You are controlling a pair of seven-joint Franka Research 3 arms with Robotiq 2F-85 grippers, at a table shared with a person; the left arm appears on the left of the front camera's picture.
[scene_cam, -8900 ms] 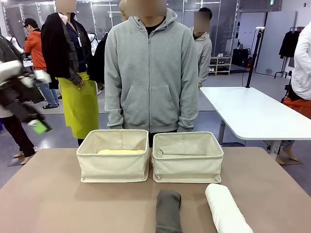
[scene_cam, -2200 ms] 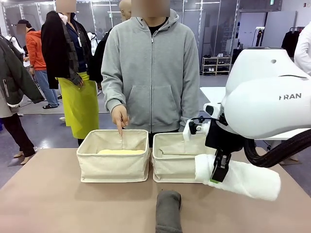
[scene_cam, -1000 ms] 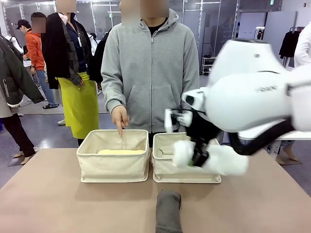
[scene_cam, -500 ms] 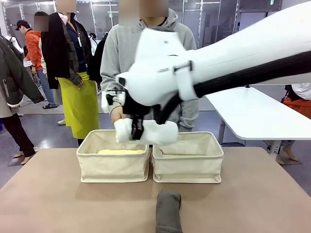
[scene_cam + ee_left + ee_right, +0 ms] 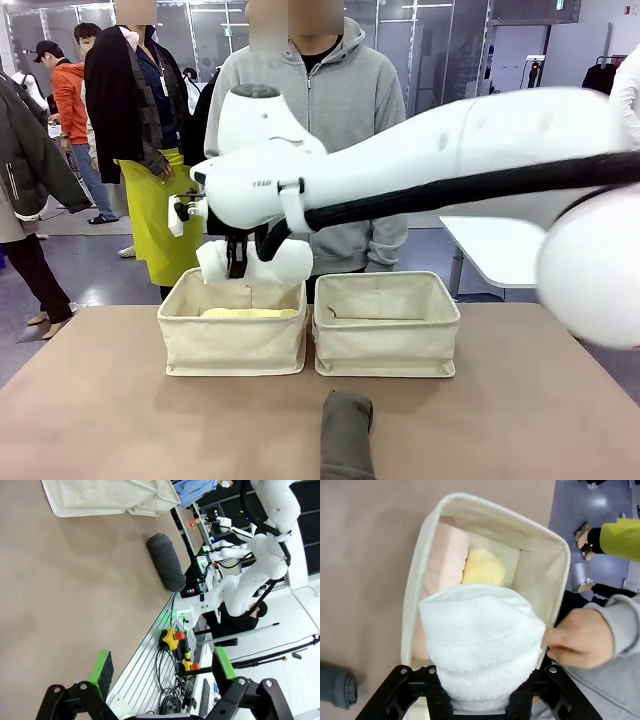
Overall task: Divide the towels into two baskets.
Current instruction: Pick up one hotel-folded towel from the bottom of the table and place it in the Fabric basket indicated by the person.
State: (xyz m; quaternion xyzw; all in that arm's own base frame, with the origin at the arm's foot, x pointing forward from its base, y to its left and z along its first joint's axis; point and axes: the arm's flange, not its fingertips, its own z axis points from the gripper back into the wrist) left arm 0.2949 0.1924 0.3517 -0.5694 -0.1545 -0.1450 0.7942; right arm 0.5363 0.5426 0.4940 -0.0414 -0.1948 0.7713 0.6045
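Observation:
My right gripper (image 5: 240, 262) is shut on the white towel (image 5: 262, 262) and holds it just above the left basket (image 5: 233, 345). From the right wrist, the white towel (image 5: 480, 640) hangs over that basket (image 5: 418, 585), where a pale yellow towel (image 5: 483, 568) lies inside. The pale yellow towel (image 5: 250, 313) also shows over the rim from the front. The right basket (image 5: 386, 340) stands beside it with a cream towel (image 5: 345, 318) inside. A dark grey towel (image 5: 347, 435) lies on the table in front. My left gripper (image 5: 162, 667) is open above the table, apart from the dark grey towel (image 5: 166, 562).
A person in a grey hoodie (image 5: 320, 130) stands behind the baskets, one hand (image 5: 577, 639) at the left basket's far rim beside the white towel. My right arm (image 5: 450, 170) spans the table from the right. Other people stand behind on the left.
My right arm has swung left with the white towel, from in front of the right basket to above the left one. The left gripper stays open.

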